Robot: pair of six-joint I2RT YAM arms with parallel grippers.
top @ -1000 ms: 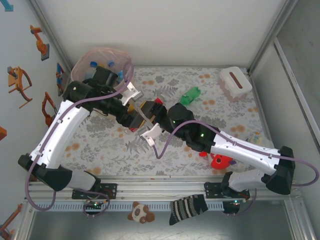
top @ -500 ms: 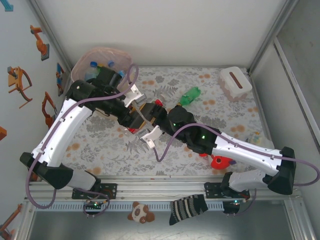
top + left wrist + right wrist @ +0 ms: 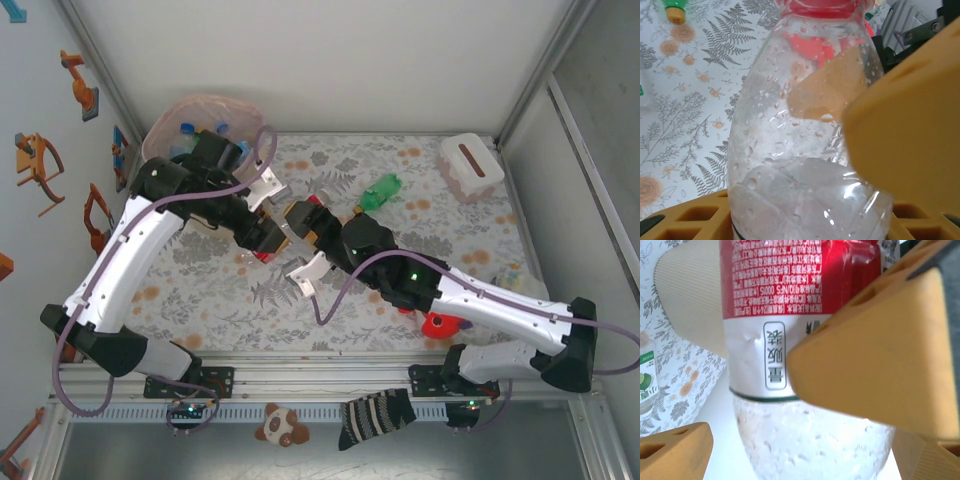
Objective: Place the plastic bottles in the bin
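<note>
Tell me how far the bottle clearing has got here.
Done: several blue-capped bottles lie in the bin. In hand: the left gripper grips a red-labelled bottle mid-table, the right gripper open around it. Left: binning it, plus the green bottle and the clear green-labelled one on the table.

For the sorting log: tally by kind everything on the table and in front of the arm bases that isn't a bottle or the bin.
Plush toys: 2, the red plush and the panda plush
White box: 1
Striped sock: 1
Total: 4

clear glossy plastic bottle (image 3: 790,160), matt printed tablecloth (image 3: 690,100).
</note>
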